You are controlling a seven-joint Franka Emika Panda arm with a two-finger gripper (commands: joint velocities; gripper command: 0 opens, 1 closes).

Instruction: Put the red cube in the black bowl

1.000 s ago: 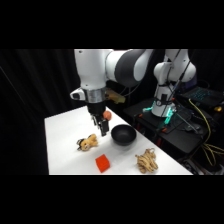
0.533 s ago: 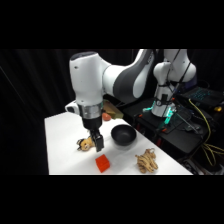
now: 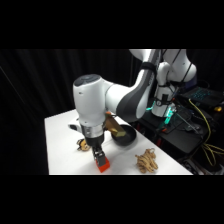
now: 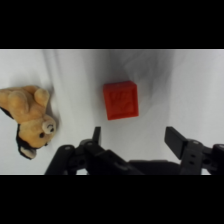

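The white desk (image 3: pixel 60 145) carries everything, and the white arm (image 3: pixel 107 102) reaches across it from the upper right, bending down over its near part. Behind the arm's wrist sits the black bowl (image 3: pixel 126 138), partly hidden. A tan, knobbly object (image 3: pixel 146 161) lies near the desk's right front edge. A small tan plush bear (image 4: pixel 29 117) lies on its side just beside the arm. The gripper (image 4: pixel 135 137) hangs low over the desk with its fingers spread wide, holding nothing. The red cube (image 4: pixel 120 100) rests on the desk just ahead of the gap between the fingers, untouched and apart from the bowl.
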